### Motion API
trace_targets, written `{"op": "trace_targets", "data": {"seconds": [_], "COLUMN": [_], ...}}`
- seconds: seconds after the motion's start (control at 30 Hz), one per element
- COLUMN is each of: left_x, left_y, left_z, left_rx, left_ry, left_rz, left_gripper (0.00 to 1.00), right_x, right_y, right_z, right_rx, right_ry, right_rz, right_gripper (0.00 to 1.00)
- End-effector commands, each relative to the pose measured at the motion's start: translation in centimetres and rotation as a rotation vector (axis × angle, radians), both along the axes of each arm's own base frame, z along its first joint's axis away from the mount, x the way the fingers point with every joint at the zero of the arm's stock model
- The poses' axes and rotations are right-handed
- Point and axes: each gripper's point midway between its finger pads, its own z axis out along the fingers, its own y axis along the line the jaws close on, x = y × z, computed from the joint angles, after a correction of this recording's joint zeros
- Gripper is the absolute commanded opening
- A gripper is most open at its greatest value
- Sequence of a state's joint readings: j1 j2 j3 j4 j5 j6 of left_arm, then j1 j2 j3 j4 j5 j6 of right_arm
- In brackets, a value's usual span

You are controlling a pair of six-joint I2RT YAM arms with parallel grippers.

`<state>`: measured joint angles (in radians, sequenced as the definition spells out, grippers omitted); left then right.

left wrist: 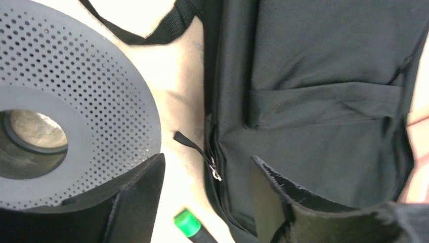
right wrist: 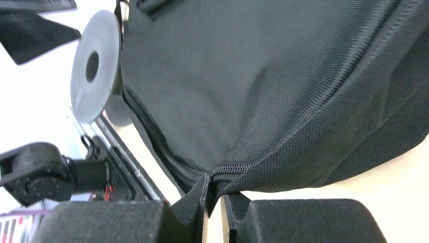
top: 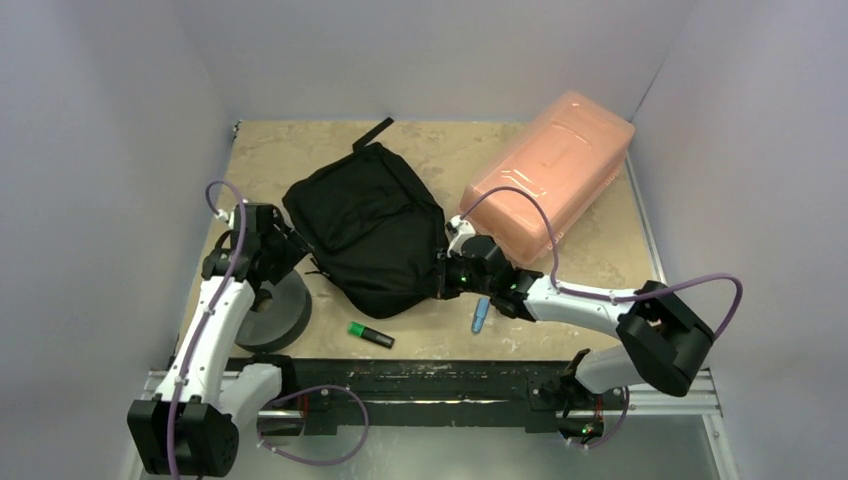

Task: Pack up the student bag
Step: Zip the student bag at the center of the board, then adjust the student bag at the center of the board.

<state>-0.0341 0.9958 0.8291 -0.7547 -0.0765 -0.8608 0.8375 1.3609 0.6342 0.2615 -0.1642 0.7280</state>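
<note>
The student bag (top: 365, 230), a soft black backpack, lies flat in the middle of the table with a strap toward the back. My left gripper (top: 290, 245) is at its left edge and stands open. In the left wrist view its fingers (left wrist: 136, 197) straddle the bag's side zipper, and the zipper pull (left wrist: 212, 164) hangs loose between them, untouched. My right gripper (top: 443, 275) is at the bag's near right corner. Its jaws (right wrist: 215, 195) stand a narrow slit apart, pinching a fold of bag fabric (right wrist: 263, 101) at the zipper seam.
A dark grey perforated foam ring (top: 275, 310) lies near my left arm, beside the bag. A green-capped marker (top: 370, 335) lies in front of the bag, and a blue pen-like item (top: 481, 315) lies under my right arm. A translucent pink box (top: 550, 170) stands at the back right.
</note>
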Motion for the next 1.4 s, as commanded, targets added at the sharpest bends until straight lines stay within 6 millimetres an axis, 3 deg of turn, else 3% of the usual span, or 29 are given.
{"op": "trace_targets", "data": {"seconds": [0.0,0.1,0.23,0.33,0.5,0.6,0.7,0.87,1.07,1.23,1.37], "left_x": [-0.8,-0.2,1.1,2.9,6.3,8.1,9.7,12.1,14.2,15.0,15.9], "left_y": [0.1,-0.5,-4.2,-5.7,-6.6,-7.0,-6.7,-4.8,-2.4,-1.5,-1.0], "left_z": [2.2,4.2,8.1,10.2,14.7,17.2,18.4,16.2,11.9,8.9,5.3], "left_rx": [0.034,0.051,-0.049,-0.111,-0.196,-0.223,-0.185,-0.076,0.005,-0.046,-0.246], "left_ry": [-0.056,-0.133,-0.215,-0.251,-0.383,-0.449,-0.458,-0.385,-0.239,-0.163,-0.072], "left_rz": [-0.07,-0.156,-0.379,-0.44,-0.392,-0.398,-0.411,-0.392,-0.383,-0.35,-0.25], "left_gripper": [0.66,0.71,0.71,0.71,0.72,0.89,0.94,0.97,0.97,0.97,0.9], "right_x": [-1.1,-0.5,0.7,1.1,1.9,3.1,5.8,12.1,19.7,23.5,24.8], "right_y": [2.4,1.8,0.3,-0.9,-2.4,-2.1,-1.1,1.5,5.4,7.3,8.2], "right_z": [1.4,0.9,1.3,2.6,6.2,8.8,11.0,12.3,10.6,8.5,7.8], "right_rx": [0.037,-0.016,-0.135,-0.184,-0.239,-0.236,-0.273,-0.331,-0.34,-0.435,-0.464], "right_ry": [-0.065,-0.099,-0.16,-0.22,-0.295,-0.337,-0.422,-0.486,-0.488,-0.517,-0.53], "right_rz": [0.099,0.083,0.047,0.036,0.003,-0.03,-0.067,-0.145,-0.174,-0.187,-0.175], "right_gripper": [0.2,0.3,0.43,0.51,0.63,0.7,0.75,0.78,0.72,0.65,0.58]}}
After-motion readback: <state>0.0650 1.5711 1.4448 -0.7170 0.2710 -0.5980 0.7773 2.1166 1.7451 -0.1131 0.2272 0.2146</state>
